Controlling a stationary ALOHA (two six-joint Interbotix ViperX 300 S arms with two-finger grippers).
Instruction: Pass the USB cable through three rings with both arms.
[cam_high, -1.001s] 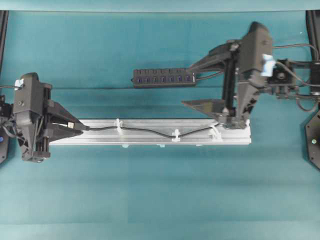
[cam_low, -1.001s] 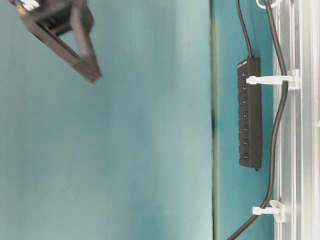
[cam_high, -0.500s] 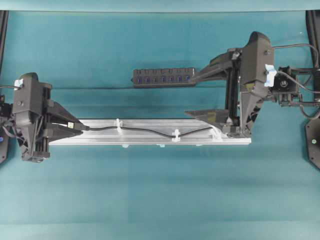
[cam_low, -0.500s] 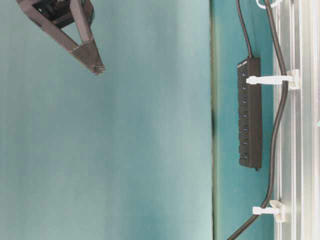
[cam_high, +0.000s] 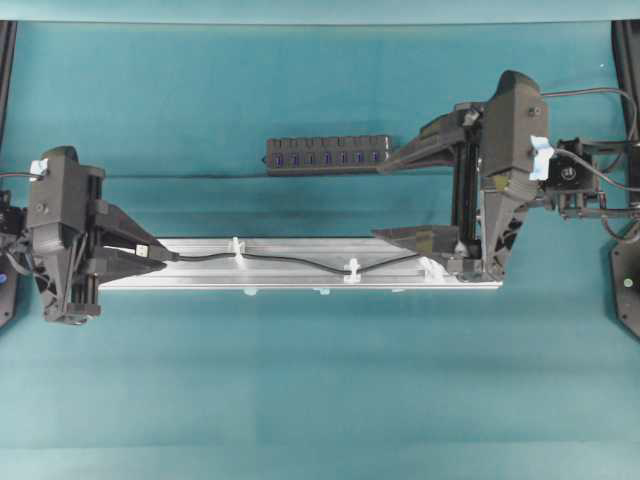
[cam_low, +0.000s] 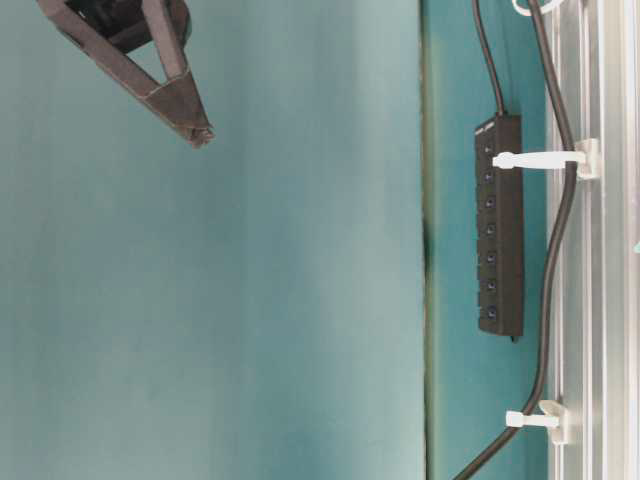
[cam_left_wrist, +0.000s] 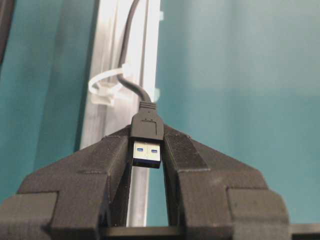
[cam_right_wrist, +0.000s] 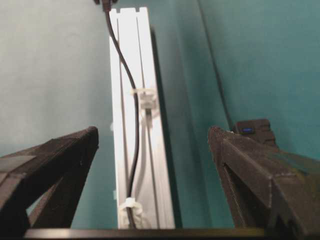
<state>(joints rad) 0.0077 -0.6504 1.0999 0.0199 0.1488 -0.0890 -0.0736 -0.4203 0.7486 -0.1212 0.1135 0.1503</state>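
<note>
One USB cable, thin, black and round in section, lies along the top of one long silver aluminium rail with lengthwise grooves; its single plug, a black moulded shell with a bright metal tip and a blue insert, is at the rail's left end in the overhead view; the moulded mark on the plug's shell is too small to read; three translucent whitish plastic rings stand on the rail, one near the left, one about the middle and one near the right end, and the cable runs through the left and middle ones, sagging slightly between them; whether it passes through the right one cannot be told; the left tool, of matt black ridged plastic with wedge-shaped fingers, is closed narrowly on the plug, its fingers pressing the plug's two sides, over the rail's left end; the right tool stands spread wide with nothing between its two pointed, rough-textured fingers, one finger over the rail's right end and the other up by the hub; one black multi-port hub bar lies well apart from the rail, with a row of small blue-lit ports, seven as counted overhead; small pale blue tape patches show on both arms; everything rests on one bench covered in smooth teal cloth.
</note>
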